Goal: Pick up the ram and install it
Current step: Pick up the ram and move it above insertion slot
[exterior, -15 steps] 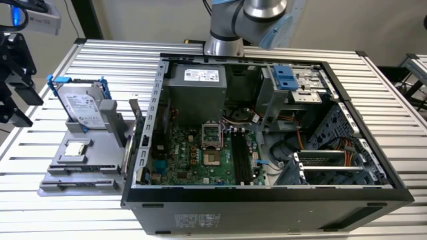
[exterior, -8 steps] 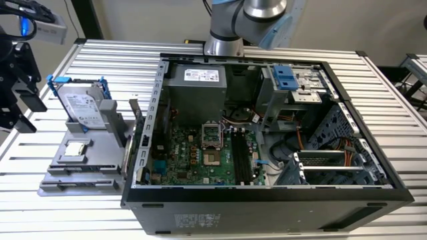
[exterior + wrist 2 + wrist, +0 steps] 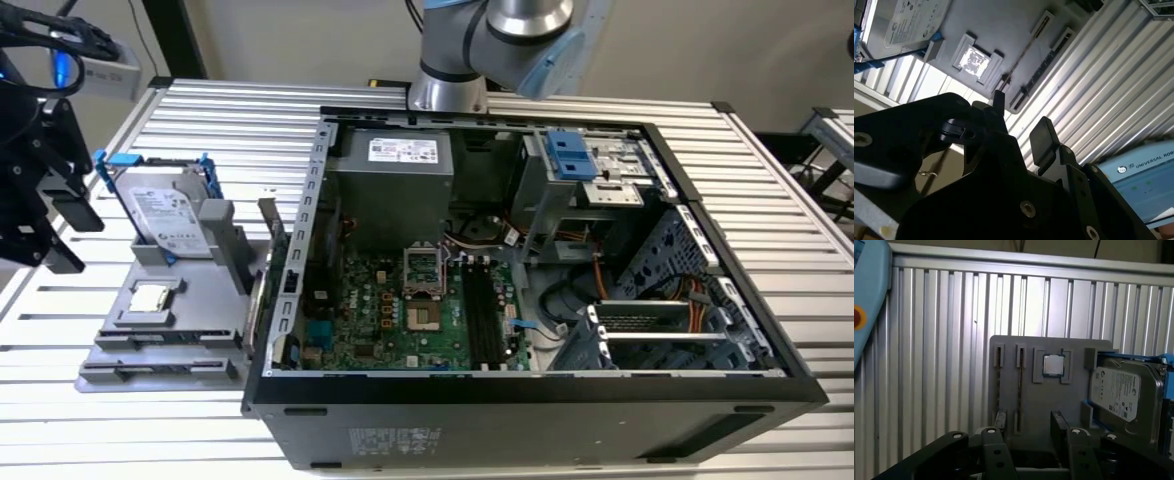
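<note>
A grey holder (image 3: 200, 335) lies on the table to the exterior view's left of the open computer case (image 3: 534, 420). It has two long slots beside the processor chip. The ram (image 3: 1025, 50) looks like a thin dark strip standing on edge in the slot nearer the chip. My black gripper (image 3: 67, 235) hangs off the holder's side, further to the exterior view's left and apart from it. Both wrist views look past the gripper (image 3: 1026, 432) (image 3: 1021, 120) at the holder (image 3: 1074, 405), and its fingers (image 3: 1060, 425) stand open with nothing between them. Inside the case, black memory slots (image 3: 483, 320) run along the green motherboard (image 3: 387, 325).
A silver hard drive (image 3: 167, 210) with blue rails stands at the holder's far end, and a square processor chip (image 3: 151, 297) sits mid-holder. The arm's base (image 3: 447, 90) rises behind the case. The ribbed metal table (image 3: 787, 250) surrounds everything. A light-blue pendant (image 3: 869, 300) lies off to one side.
</note>
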